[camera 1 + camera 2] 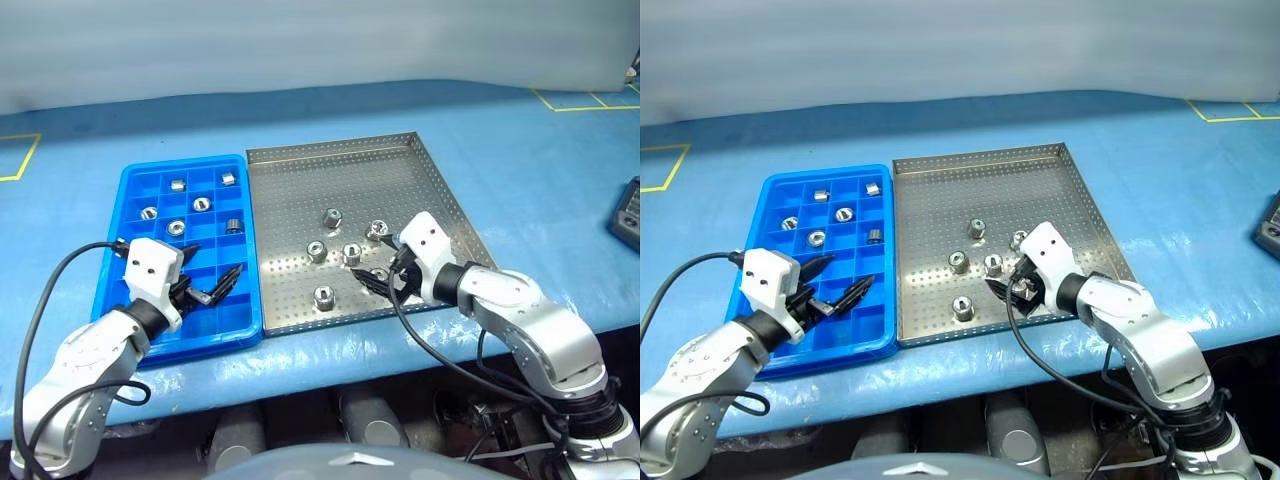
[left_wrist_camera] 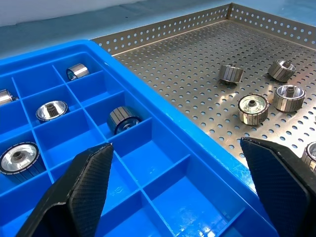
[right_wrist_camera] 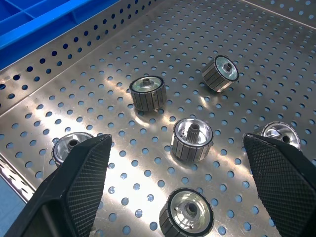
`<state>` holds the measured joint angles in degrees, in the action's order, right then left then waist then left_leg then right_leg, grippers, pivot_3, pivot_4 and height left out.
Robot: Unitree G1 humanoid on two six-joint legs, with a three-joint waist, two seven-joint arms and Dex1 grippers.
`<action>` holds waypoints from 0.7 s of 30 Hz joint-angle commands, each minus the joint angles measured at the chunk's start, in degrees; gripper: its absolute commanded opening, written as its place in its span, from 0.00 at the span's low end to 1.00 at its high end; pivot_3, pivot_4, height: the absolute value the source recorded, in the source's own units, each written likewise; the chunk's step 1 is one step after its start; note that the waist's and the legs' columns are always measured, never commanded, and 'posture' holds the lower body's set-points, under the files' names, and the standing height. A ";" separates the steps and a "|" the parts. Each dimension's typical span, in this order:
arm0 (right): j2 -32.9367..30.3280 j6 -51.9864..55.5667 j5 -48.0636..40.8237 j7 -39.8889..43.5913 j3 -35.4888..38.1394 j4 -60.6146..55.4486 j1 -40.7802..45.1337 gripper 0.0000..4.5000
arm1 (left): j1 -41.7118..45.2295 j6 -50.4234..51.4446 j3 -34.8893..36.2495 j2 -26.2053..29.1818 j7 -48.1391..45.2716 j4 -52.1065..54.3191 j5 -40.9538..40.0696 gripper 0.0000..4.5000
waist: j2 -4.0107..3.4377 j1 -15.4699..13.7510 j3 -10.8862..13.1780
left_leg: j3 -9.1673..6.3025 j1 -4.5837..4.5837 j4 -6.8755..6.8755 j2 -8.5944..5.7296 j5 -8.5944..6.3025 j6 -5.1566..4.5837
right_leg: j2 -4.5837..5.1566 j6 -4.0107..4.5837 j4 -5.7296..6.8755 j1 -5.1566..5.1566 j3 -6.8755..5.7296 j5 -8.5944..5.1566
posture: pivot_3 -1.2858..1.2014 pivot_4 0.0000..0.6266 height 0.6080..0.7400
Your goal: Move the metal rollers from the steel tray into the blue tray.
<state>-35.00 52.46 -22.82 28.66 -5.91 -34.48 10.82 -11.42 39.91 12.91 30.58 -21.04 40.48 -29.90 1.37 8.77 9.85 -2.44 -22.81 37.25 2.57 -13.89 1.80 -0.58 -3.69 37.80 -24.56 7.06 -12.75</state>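
Roller (image 3: 192,138) between open right fingers (image 3: 84,182)

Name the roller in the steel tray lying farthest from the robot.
The roller nearest the steel tray's far rim; the other rollers all lie closer to the near rim.
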 commanded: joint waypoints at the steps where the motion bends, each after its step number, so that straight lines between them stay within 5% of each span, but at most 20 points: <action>1: 0.01 -1.35 0.34 -0.16 0.72 -1.76 -0.11 1.00 | 1.11 -0.02 0.74 0.95 -0.47 2.13 -0.44 1.00 | 0.00 -0.07 0.00 | 0.00 0.00 0.00 0.00 0.00 0.00 | 0.00 0.00 0.00 0.00 0.00 0.00 | 0.47 0.24 1.00; 13: 0.21 -1.30 0.59 -1.04 1.58 -3.62 -1.95 1.00 | 5.61 0.55 -0.65 3.20 -3.35 0.03 -0.56 1.00 | 0.00 0.09 0.00 | 0.00 0.00 0.02 0.00 0.00 0.00 | 0.00 0.00 0.01 0.00 0.00 0.00 | 0.45 0.24 1.00; 21: 1.37 -1.06 0.44 -2.67 2.37 -5.23 -3.69 1.00 | 22.06 1.55 -8.96 7.75 -11.12 -10.56 0.86 1.00 | 0.02 0.91 0.01 | 0.00 -0.02 0.07 -0.02 0.00 0.00 | 0.01 -0.04 0.00 0.02 0.00 0.02 | 0.44 0.24 1.00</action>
<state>-33.93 52.45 -22.25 26.30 -5.16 -37.22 7.32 7.57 42.05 5.80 37.51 -29.53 31.52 -29.64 1.38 9.68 9.86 -2.47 -22.86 37.32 2.53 -13.89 1.81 -0.58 -3.74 37.80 -24.54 7.04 -12.72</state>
